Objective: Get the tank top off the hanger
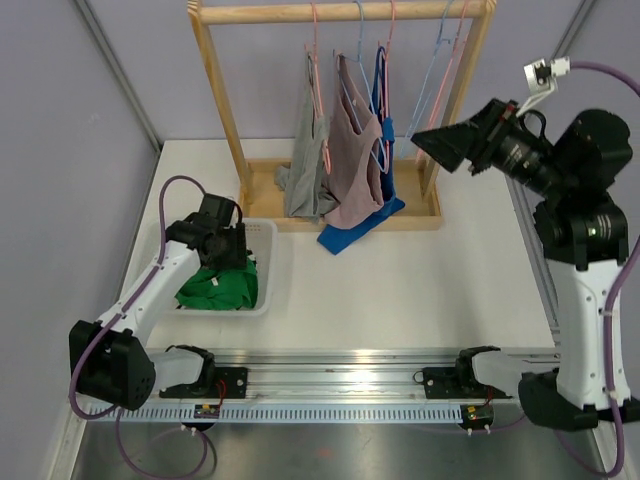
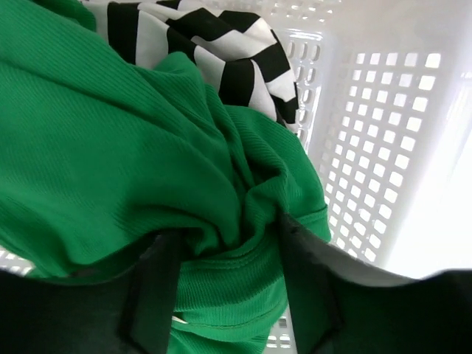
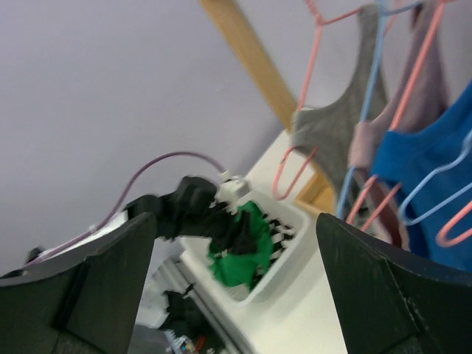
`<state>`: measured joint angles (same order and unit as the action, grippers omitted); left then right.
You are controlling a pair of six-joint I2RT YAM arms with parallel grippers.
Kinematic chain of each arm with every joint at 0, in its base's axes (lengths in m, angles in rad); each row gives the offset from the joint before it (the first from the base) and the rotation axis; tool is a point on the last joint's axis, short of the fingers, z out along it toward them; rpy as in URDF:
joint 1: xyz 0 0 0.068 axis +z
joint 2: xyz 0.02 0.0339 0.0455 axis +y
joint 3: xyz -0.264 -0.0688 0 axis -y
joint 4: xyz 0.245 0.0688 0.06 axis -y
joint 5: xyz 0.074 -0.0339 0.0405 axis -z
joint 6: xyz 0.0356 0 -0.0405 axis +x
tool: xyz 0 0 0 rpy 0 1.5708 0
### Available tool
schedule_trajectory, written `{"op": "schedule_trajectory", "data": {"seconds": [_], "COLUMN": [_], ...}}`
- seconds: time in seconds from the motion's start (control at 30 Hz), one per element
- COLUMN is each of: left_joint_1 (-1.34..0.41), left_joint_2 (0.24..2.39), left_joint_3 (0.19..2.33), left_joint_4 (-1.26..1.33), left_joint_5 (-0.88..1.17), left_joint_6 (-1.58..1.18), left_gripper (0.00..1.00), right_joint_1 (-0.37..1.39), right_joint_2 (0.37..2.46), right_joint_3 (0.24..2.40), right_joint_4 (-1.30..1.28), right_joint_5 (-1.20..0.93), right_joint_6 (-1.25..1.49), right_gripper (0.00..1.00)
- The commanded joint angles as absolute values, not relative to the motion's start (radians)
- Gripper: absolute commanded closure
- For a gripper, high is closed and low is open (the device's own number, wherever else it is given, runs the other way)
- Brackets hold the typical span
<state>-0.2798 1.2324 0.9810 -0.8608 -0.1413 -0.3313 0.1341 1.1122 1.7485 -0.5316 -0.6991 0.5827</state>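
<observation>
Your right hand [image 1: 432,142] — spread wide — hovers by the right post of the rack [image 1: 260,12], the nearer arm to the tank tops [image 1: 352,165] hanging mid-rail.

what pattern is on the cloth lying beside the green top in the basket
Black-and-white zigzag stripes on the cloth; clearest in the left wrist view.

Lavender walls [image 1: 60,80], white tabletop [image 1: 400,280]
</observation>
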Motion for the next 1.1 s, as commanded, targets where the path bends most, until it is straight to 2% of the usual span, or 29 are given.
{"op": "schedule_trajectory", "data": {"seconds": [0.0,0.07,0.2,0.43,0.57,0.63,0.77,0.8,0.97,1.03,1.07], "left_joint_1": [-0.275,-0.275,-0.272,-0.270,-0.272,-0.272,-0.273,-0.275,-0.296,-0.305,-0.313], "left_joint_2": [1.178,1.134,1.017,0.842,0.844,0.859,0.876,0.873,0.868,0.888,0.893], "left_joint_3": [0.976,0.968,0.962,0.939,0.934,0.937,0.934,0.934,0.927,0.930,0.930], "left_joint_4": [-0.824,-0.815,-0.813,-0.790,-0.782,-0.787,-0.778,-0.778,-0.766,-0.772,-0.773], "left_joint_5": [-0.126,-0.147,-0.231,-0.296,-0.262,-0.242,-0.189,-0.184,-0.155,-0.140,-0.140], "left_joint_6": [-0.330,-0.333,-0.354,-0.371,-0.362,-0.357,-0.341,-0.339,-0.330,-0.327,-0.327], "left_gripper": [0.31,0.01,0.01,0.01,0.01,0.01,0.01,0.01,0.01,0.01,0.01], "right_joint_1": [0.195,0.244,0.340,0.432,0.460,0.462,0.463,0.463,0.466,0.465,0.465], "right_joint_2": [1.245,1.356,1.520,1.721,1.834,1.873,1.931,1.936,1.957,1.971,1.980], "right_joint_3": [1.945,2.096,2.331,2.485,2.565,2.612,2.625,2.617,2.622,2.641,2.646], "right_joint_4": [-0.684,-0.794,-0.905,-0.936,-0.940,-0.946,-0.919,-0.911,-0.874,-0.879,-0.882], "right_joint_5": [-0.502,-0.413,-0.173,0.162,0.201,0.218,0.288,0.311,0.325,0.334,0.334], "right_joint_6": [0.416,0.330,0.249,0.163,0.118,0.110,0.074,0.069,0.037,0.029,0.025], "right_gripper": [0.04,0.07,0.15,0.27,0.38,0.39,0.51,0.59,0.70,0.81,0.82]}}
